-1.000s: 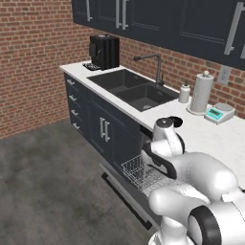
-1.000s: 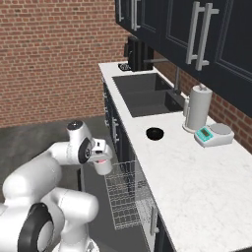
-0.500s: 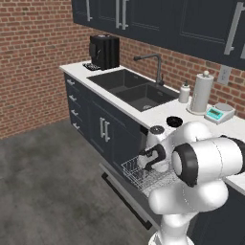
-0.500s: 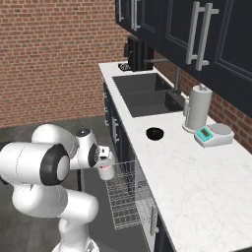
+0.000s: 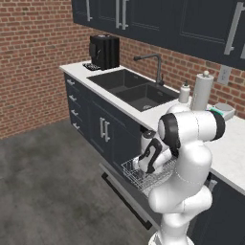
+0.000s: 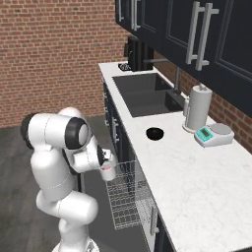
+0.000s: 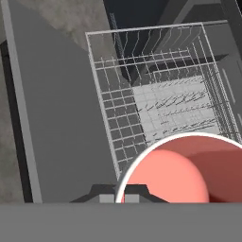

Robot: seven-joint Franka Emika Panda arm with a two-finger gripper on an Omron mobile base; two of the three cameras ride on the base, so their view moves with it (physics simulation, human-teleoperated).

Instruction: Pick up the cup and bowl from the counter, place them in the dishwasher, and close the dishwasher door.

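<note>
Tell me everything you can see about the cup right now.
The cup is a small, short cylinder with no handle, light grey outside and red-pink inside, with a thin pale rim. It is upright and looks empty. The gripper is shut on it at the rim, holding it in the air above the pulled-out wire rack of the open dishwasher. In the hand view its mouth sits over the rack's near corner.

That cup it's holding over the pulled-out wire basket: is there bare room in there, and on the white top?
The wire rack looks bare all over, so the cup in the pincer could land anywhere. The counter is bare from the black bowl toward the near end. It is crowded by the paper towel roll and scale.
</note>
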